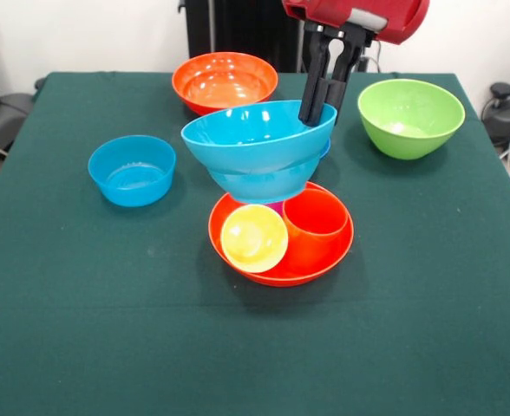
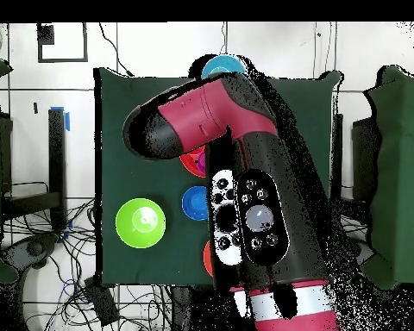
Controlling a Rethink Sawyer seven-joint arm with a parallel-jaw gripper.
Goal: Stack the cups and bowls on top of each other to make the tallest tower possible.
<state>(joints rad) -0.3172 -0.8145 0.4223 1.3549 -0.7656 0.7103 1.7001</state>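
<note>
Claw (image 1: 317, 111): your fingers pinch the rim of the tilted light blue bowl (image 1: 259, 147).
Held bowl: nearer the front camera than the orange bowl (image 1: 277, 269) holding the yellow cup (image 1: 253, 237) and orange cup (image 1: 316, 221).
Green bowl (image 1: 410, 117): at 2 o'clock of it.
Second blue bowl (image 1: 132, 170): at 9 o'clock.

A tilted light blue bowl (image 1: 259, 149) is hanging nearer the front camera than an orange bowl (image 1: 281, 265) that is holding a yellow cup (image 1: 253, 237) and an orange cup (image 1: 316, 221); other bowls are sitting apart.
</note>
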